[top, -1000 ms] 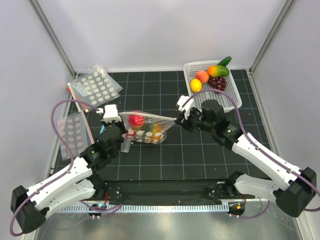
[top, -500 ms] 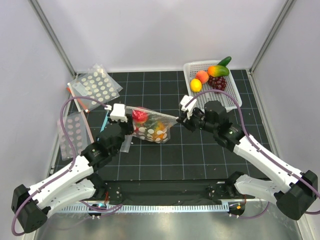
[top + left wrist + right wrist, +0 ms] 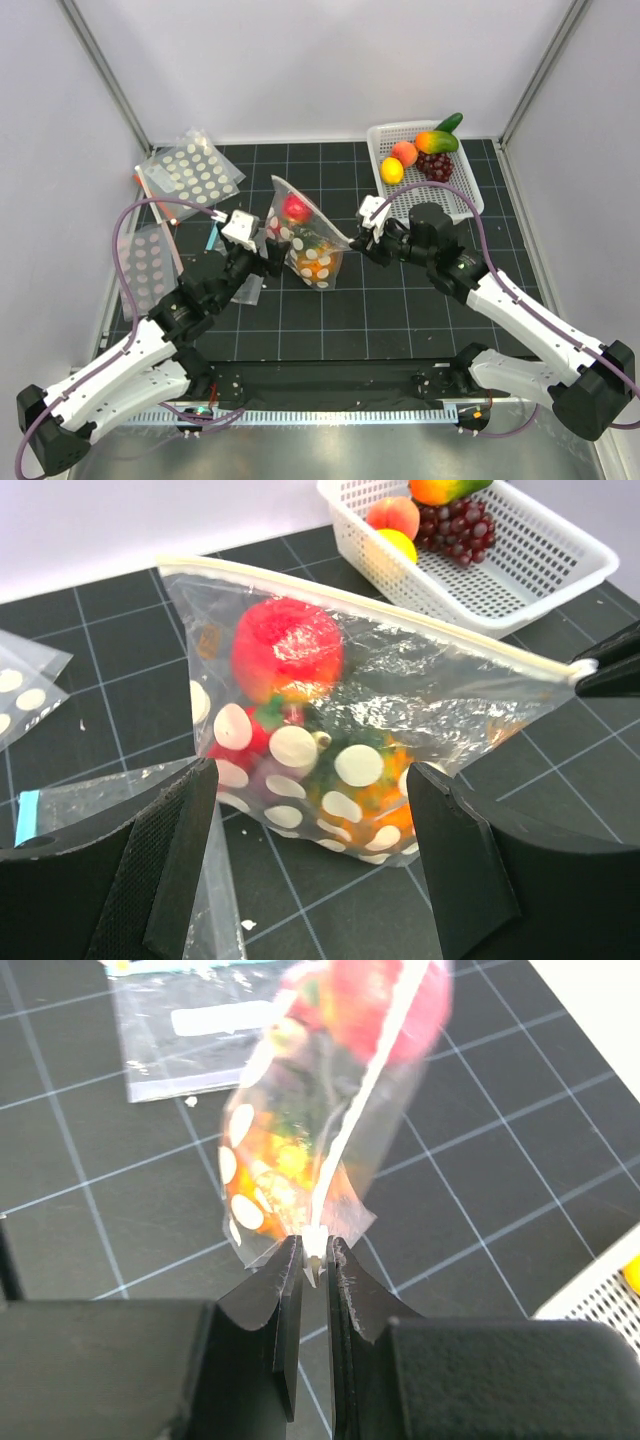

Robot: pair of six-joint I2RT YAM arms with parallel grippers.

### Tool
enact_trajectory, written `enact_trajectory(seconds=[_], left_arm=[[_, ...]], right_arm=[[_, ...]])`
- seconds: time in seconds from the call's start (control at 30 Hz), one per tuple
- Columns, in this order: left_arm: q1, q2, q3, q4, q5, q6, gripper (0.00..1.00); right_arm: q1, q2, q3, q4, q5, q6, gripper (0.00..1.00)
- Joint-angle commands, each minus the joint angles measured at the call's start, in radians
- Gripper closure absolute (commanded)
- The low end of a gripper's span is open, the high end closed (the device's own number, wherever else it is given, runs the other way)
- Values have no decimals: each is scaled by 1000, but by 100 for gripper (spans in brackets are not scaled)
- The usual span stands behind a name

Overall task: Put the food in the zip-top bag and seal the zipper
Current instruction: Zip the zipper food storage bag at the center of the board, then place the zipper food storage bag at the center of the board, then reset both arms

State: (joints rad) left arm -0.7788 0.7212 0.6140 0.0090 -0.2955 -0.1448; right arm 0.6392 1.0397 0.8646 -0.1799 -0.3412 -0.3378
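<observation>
2 spare dotted bags are counted at far left, the far spare bag (image 3: 190, 170) and the near spare bag (image 3: 145, 262), both flat on the table (image 3: 400, 300). Next, 1 plain bag (image 3: 110, 790) with a blue edge strip is seen under the left arm.

The left gripper (image 3: 310, 780) has been carried right since 0.5 s ago. Its 2 fingers are spread wide with nothing held, and the bag is framed just beyond them.

And a change is noted! The zip-top bag (image 3: 308, 238), stretched low and wide 1 s ago, is now swung up on edge at mid-table. Its free left corner is raised toward the far side. The zipper (image 3: 370, 610) is its long axis, slanting from that far-left corner down to the right.

Inside, 1 red fruit (image 3: 288, 648) is made out on top. Orange, green and purple pieces are packed below, and their number cannot be told.

The zipper's right end is pinched by the right gripper (image 3: 314, 1250), its fingers pressed together on it.

At far right, 1 basket (image 3: 470, 205) is seen with 1 peach (image 3: 404, 152), 1 lemon (image 3: 392, 170), 1 mango (image 3: 437, 141) and 1 bunch of grapes (image 3: 434, 165).
</observation>
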Motion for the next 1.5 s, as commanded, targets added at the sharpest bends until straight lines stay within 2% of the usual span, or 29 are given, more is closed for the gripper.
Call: enact_trajectory(seconds=[0.0, 0.2, 0.33, 0.4, 0.53, 0.67, 0.7, 0.73, 0.77, 0.83, 0.87, 0.9, 0.93, 0.97, 1.03, 1.2, 1.23, 1.33, 1.47], left_arm=[[0, -6, 41, 9, 45, 10, 20], [0, 56, 66, 11, 85, -15, 18], [0, 90, 89, 17, 26, -78, 6], [0, 87, 84, 28, -19, -120, 0], [1, 49, 59, 40, -174, -212, 0], [0, 4, 32, 52, -220, -291, 0], [0, 0, 33, 49, -214, -295, 0], [1, -3, 36, 45, -211, -305, 0], [0, 0, 39, 36, -211, -309, 0], [0, 9, 65, -4, -215, -320, 0], [0, 18, 76, -18, -228, -326, 0], [0, 23, 93, -59, -240, -332, 0], [0, 27, 101, -75, -257, -341, 0], [0, 33, 105, -89, -270, -352, 0], [0, 38, 109, -103, -297, -354, 0], [0, 18, 105, -110, -312, -355, 0], [1, 15, 104, -112, -315, -355, 0], [0, -3, 101, -115, -321, -352, 0], [0, -23, 90, -116, -315, -361, 0]], right_arm=[[-3, -9, 14, 45, -99, -15, 99], [7, 10, 25, 57, -226, -15, 98], [25, 32, 36, 56, -252, -7, 88], [25, 49, 45, 63, -243, 28, 85], [25, 49, 44, 111, -165, 112, 82], [25, 26, 16, 158, -58, 140, 80], [25, 22, 10, 172, -29, 166, 77], [25, 7, 2, 174, 0, 186, 66], [25, 0, -16, 250, 45, 222, 57], [25, -36, -35, 308, 268, 372, 43], [25, -53, -44, 335, 395, 428, 25], [24, -69, -50, 338, 568, 462, 21], [24, -102, -61, 341, 662, 509, 19], [24, -116, -70, 329, 747, 546, 7], [22, -148, -68, 295, 902, 559, 4], [22, -249, -113, 319, 1001, 566, 2], [22, -262, -121, 326, 1072, 589, 1], [22, -291, -128, 315, 1151, 655, 0], [22, -294, -98, 174, 1277, 821, 1]])
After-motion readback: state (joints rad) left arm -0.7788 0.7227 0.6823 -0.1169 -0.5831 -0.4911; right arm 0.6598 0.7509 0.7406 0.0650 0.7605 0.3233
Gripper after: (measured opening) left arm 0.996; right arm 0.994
